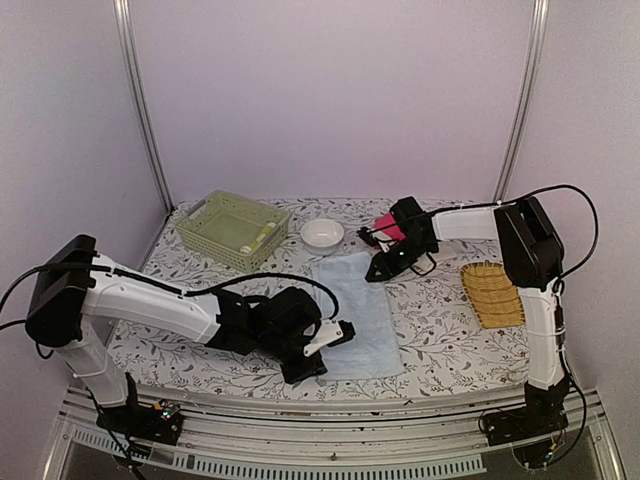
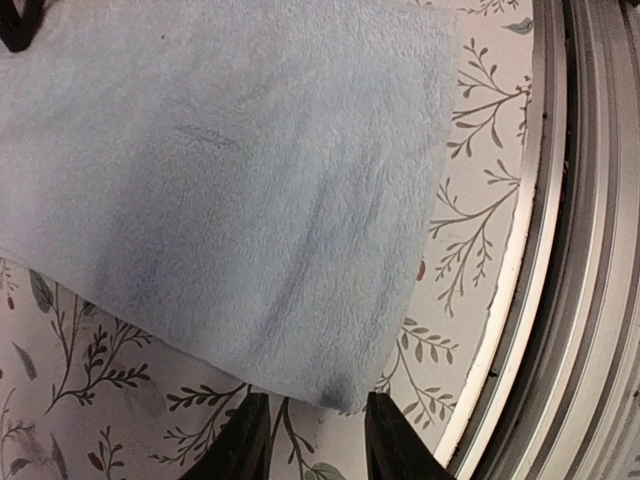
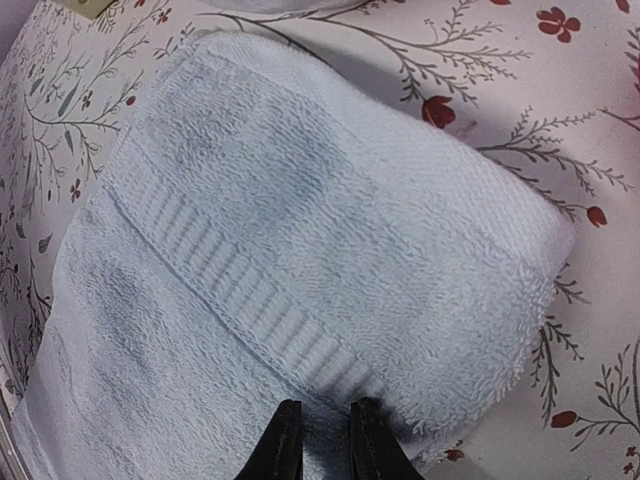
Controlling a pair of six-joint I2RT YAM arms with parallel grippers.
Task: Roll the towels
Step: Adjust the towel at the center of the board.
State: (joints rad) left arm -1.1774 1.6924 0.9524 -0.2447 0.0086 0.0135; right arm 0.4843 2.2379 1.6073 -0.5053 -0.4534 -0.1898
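The left gripper (image 2: 315,445) stands spread at the 7 o'clock corner of the pale blue towel (image 1: 355,315), which lies flat mid-table (image 1: 440,320). The right gripper (image 3: 325,445), fingers nearly together, sits at the towel's 1 o'clock corner. I cannot tell whether it pinches cloth.

Top view was evenly lit w/ soft, diffuse light from above; shadows on the table (image 1: 440,330) were kept faint & soft-edged. Img was low-res, slightly soft, w/ a lilac cast on the walls (image 1: 330,90). In the left wrist view the pale blue towel (image 2: 230,190) was dimmed by grey shadow nr its corner. Glare was seen along the metal rail (image 2: 520,250), & the left fingers (image 2: 245,445) were blurred. In the right wrist view the towel was rendered brighter, nearly washed out at its fold. The right fingers (image 3: 285,445) were out of focus.
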